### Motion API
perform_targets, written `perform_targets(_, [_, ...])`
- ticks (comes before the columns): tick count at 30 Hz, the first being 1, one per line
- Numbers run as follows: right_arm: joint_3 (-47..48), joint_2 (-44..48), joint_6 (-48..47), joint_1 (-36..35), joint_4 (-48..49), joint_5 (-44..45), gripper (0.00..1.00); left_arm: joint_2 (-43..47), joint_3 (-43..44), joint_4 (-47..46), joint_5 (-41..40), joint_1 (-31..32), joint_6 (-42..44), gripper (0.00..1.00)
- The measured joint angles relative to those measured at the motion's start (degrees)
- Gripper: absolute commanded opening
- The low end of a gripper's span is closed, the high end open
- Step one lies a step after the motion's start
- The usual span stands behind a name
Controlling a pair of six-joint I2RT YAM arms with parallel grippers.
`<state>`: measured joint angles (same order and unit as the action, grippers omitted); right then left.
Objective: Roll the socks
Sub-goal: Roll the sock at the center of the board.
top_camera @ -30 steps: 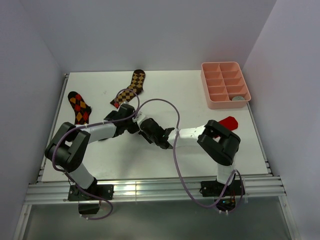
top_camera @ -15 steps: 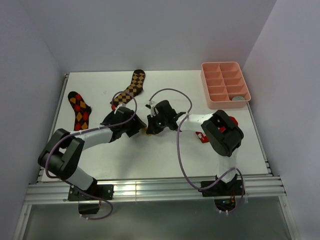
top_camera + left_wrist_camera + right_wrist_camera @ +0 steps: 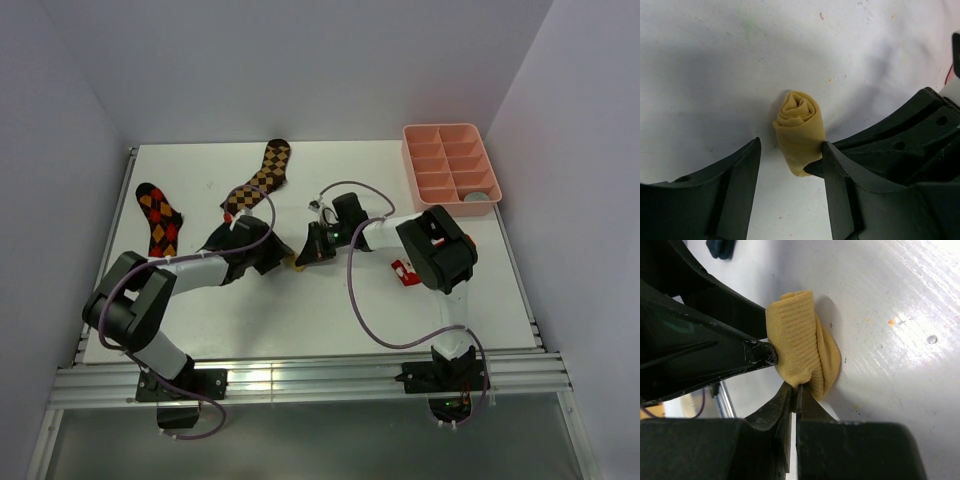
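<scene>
A mustard yellow sock (image 3: 799, 132) lies rolled into a tight bundle on the white table (image 3: 330, 310). My left gripper (image 3: 791, 150) is open around the bundle's near end; its right finger (image 3: 840, 170) touches the roll and its left finger stands apart. My right gripper (image 3: 794, 390) is shut on a fold at the edge of the mustard sock (image 3: 802, 357). In the top view both grippers meet at the roll (image 3: 293, 262) mid-table. A dark navy sock (image 3: 720, 247) shows at the right wrist view's top left edge.
A pink compartment tray (image 3: 450, 170) stands at the back right with a grey bundle (image 3: 480, 196) in its near right cell. Two long checkered socks (image 3: 258, 178) (image 3: 160, 215) lie at the back left. A red sock (image 3: 405, 270) peeks out under the right arm.
My left gripper has opened and lies beside the roll. The right gripper has turned almost in place and still reaches the mustard sock from the right.
</scene>
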<state>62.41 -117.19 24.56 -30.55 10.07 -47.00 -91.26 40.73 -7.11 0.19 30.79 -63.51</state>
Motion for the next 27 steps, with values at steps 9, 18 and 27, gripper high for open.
perform_targets(9, [1.3,-3.2,4.1,1.9,1.2,-5.7,0.0,-2.3,0.0,-3.2,0.2,0.0,-0.3,0.51])
perform_targets(18, [2.3,-5.0,6.3,2.9,1.1,-8.2,0.0,-4.2,0.0,-6.3,1.6,0.1,-0.9,0.47])
perform_targets(27, [4.3,-5.1,6.1,3.0,-4.0,-6.9,0.0,-5.2,0.4,-7.6,1.9,0.2,-1.4,0.01])
